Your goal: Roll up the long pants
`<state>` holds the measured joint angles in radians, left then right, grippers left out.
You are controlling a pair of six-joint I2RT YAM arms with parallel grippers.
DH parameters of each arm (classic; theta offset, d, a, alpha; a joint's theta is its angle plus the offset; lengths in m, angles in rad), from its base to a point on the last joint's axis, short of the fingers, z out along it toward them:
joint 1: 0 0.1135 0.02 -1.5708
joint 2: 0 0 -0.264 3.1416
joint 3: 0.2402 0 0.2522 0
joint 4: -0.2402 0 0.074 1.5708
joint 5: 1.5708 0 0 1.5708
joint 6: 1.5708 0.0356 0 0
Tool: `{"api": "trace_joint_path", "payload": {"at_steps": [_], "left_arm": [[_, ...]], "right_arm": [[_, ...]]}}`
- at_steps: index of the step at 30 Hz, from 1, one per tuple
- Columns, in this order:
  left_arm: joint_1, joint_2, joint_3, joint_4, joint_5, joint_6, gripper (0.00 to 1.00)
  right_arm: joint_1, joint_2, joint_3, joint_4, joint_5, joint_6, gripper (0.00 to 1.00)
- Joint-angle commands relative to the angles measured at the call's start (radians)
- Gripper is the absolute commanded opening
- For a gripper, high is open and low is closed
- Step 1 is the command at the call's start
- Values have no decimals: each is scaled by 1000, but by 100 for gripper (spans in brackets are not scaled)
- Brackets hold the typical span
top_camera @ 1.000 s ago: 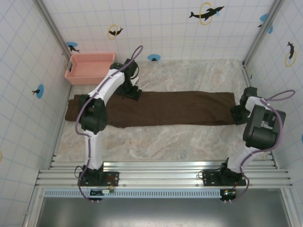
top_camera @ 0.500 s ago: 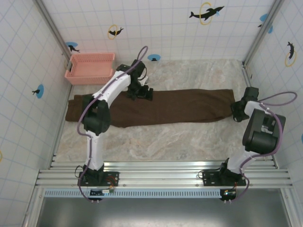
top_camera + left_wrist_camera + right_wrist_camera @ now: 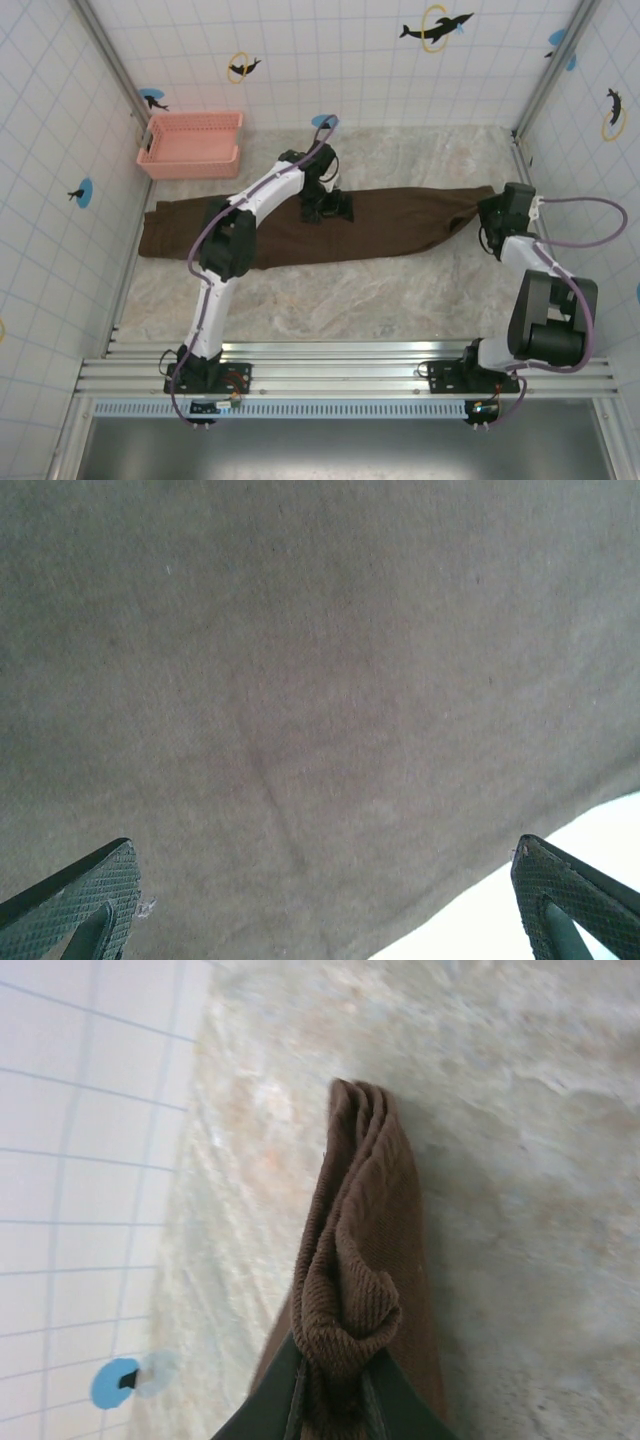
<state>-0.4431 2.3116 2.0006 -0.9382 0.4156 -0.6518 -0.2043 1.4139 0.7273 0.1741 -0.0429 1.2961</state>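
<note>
While your right gripper is clamped tight on the bunched right end of the long pants, your left gripper hangs over the cloth near mid-length, jaws spread wide, gripping nothing. Pants lie stretched left to right across the counter, tapering toward the pinched end.
</note>
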Motion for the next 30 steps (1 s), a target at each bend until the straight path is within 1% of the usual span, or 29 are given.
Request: {"api": "trace_joint_path", "payload": {"at_steps": [1,3,7,9,14,16,18,19,21,23,26,30], "left_arm": [[-4,34,50,40,35,-64,98],[-15,86,74,31,30,-71,97],[-28,121,63,43,43,-95,98],[-31,133,51,48,48,-114,97],[-32,172,71,76,82,-164,97],[-43,199,110,78,98,-189,98],[-49,245,191,70,115,-218,98],[-88,271,238,64,126,-230,98],[-115,332,360,51,151,-277,97],[-140,381,434,83,189,-341,98],[-171,411,451,177,241,-450,98],[-196,425,446,262,292,-520,97]], "right_arm": [[16,-69,25,56,37,-50,5],[27,-95,32,57,30,-57,5],[62,-143,68,33,32,-89,6],[74,-158,100,-8,32,-99,6],[83,-172,175,-61,31,-104,6],[85,-165,214,-78,22,-108,5],[89,-156,250,-96,15,-111,5],[91,-152,266,-97,7,-112,5],[89,-144,294,-114,3,-115,4],[80,-134,329,-140,-16,-133,4],[69,-126,393,-207,-23,-178,4],[49,-117,484,-289,-35,-261,4]]}}
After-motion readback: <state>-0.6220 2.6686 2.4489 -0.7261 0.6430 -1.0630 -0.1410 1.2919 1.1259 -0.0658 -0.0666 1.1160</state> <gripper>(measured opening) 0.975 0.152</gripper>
